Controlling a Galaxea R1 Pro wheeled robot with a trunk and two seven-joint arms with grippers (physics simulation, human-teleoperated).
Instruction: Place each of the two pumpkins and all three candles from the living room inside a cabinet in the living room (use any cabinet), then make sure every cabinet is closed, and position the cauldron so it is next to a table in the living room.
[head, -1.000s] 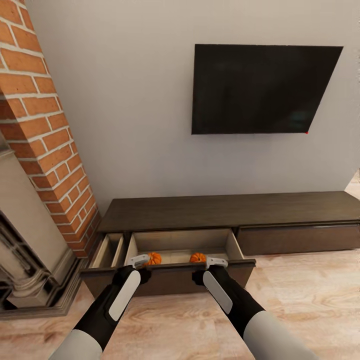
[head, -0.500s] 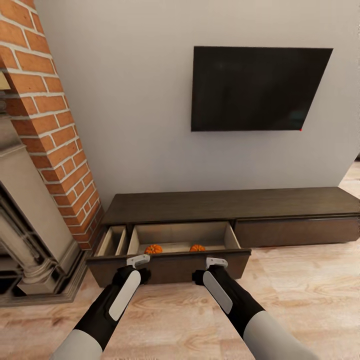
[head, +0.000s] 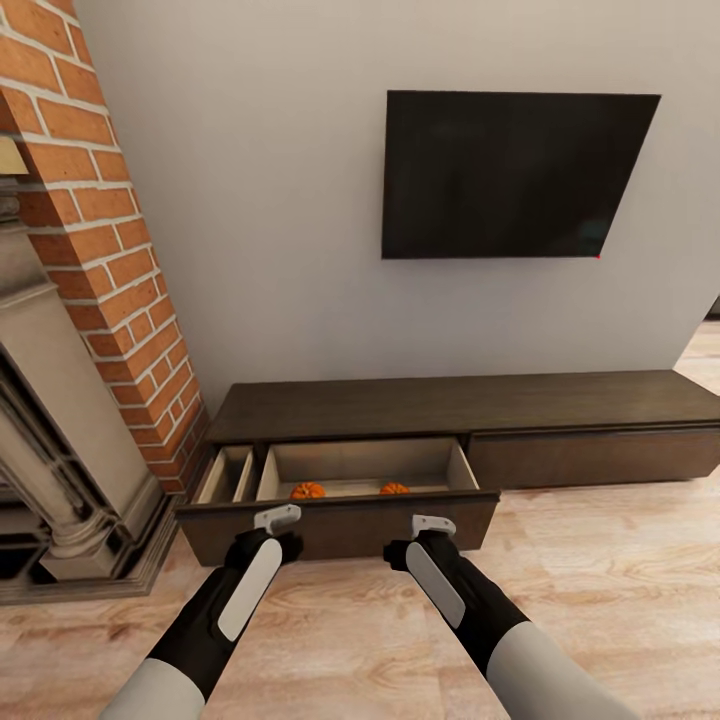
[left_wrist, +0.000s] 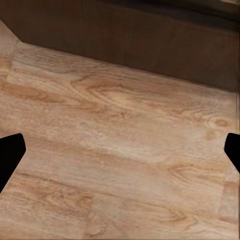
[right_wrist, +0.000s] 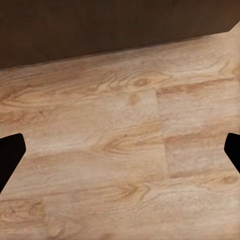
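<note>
The long dark brown cabinet (head: 450, 408) stands against the wall with its left drawer (head: 340, 522) pulled out. Two orange pumpkins (head: 308, 490) (head: 395, 488) lie on the drawer's pale floor, just behind its front panel. My left gripper (head: 277, 517) and right gripper (head: 433, 523) hover side by side just in front of that panel, a little above the floor. In the wrist views both the left gripper (left_wrist: 120, 155) and the right gripper (right_wrist: 120, 152) have fingers spread wide, with nothing between them, over wood flooring, and the dark drawer front (left_wrist: 150, 40) lies ahead.
A carved stone fireplace (head: 60, 480) and brick chimney (head: 90, 230) stand close on the left. A narrow side compartment (head: 225, 474) is also open. The right-hand drawer front (head: 590, 458) is shut. A black TV (head: 510, 175) hangs on the wall. Wood floor (head: 600, 590) stretches to the right.
The whole view has shifted back and the cabinet looks farther off. My grippers, a second ago over the drawer's front rim near the pumpkins, are now short of it.
</note>
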